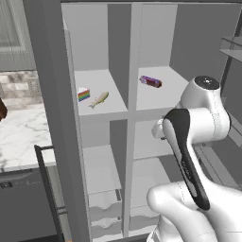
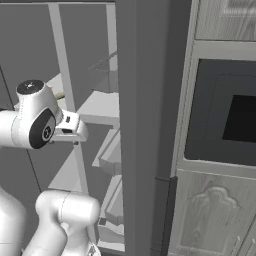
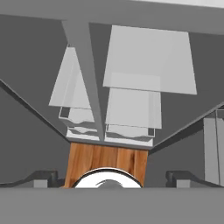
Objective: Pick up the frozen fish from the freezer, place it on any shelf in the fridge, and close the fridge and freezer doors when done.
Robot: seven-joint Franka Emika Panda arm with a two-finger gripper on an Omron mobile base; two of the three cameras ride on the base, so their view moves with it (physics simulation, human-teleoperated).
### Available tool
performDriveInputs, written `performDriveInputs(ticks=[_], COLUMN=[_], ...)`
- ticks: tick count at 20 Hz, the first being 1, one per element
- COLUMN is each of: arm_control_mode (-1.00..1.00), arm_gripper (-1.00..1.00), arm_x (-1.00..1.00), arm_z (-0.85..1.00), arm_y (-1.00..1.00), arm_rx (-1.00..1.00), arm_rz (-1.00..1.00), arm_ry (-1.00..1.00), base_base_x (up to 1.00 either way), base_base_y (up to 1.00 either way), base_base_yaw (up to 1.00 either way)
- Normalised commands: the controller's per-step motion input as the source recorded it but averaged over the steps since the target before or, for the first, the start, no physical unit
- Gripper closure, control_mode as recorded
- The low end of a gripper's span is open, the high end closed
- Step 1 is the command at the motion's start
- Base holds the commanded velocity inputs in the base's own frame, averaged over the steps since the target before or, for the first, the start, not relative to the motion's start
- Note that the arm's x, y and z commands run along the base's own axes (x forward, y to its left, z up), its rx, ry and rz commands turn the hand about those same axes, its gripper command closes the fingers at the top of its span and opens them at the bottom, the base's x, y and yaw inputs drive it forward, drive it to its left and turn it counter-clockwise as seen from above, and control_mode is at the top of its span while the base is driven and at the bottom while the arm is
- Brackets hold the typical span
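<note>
The frozen fish (image 1: 99, 99) lies on a shelf of the freezer (image 1: 97, 56), beside a rainbow-striped cake slice (image 1: 83, 94). Right of the divider, the fridge (image 1: 156, 42) holds a small purple can (image 1: 151, 81) on its top shelf (image 1: 165, 98). Both doors stand open: the freezer door (image 1: 47, 118) at left, the fridge door (image 2: 145, 125) at right. My gripper (image 3: 111, 177) is open, its fingertips (image 3: 43, 177) far apart with nothing between them. It hangs in front of the fridge, below the top shelf, and looks down the two columns.
Freezer drawers (image 1: 104, 208) sit low in the left column. Door bins (image 2: 110, 150) line the inside of the fridge door. A marble counter (image 1: 19, 132) lies left of the freezer door. A dark wall oven (image 2: 230, 115) stands to the right. Wood floor (image 3: 105, 159) lies below.
</note>
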Motion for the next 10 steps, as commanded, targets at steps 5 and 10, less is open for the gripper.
performDriveInputs(ticks=[5,10], arm_control_mode=[-1.00,1.00], arm_gripper=[-1.00,-1.00], arm_x=[-0.32,-0.04], arm_z=[0.00,0.00], arm_y=[0.04,0.07], arm_rx=[0.00,0.00], arm_rz=[0.00,0.01], arm_ry=[0.00,0.00], base_base_x=[0.00,-0.01], base_base_y=[0.00,0.27], base_base_yaw=[0.00,0.00])
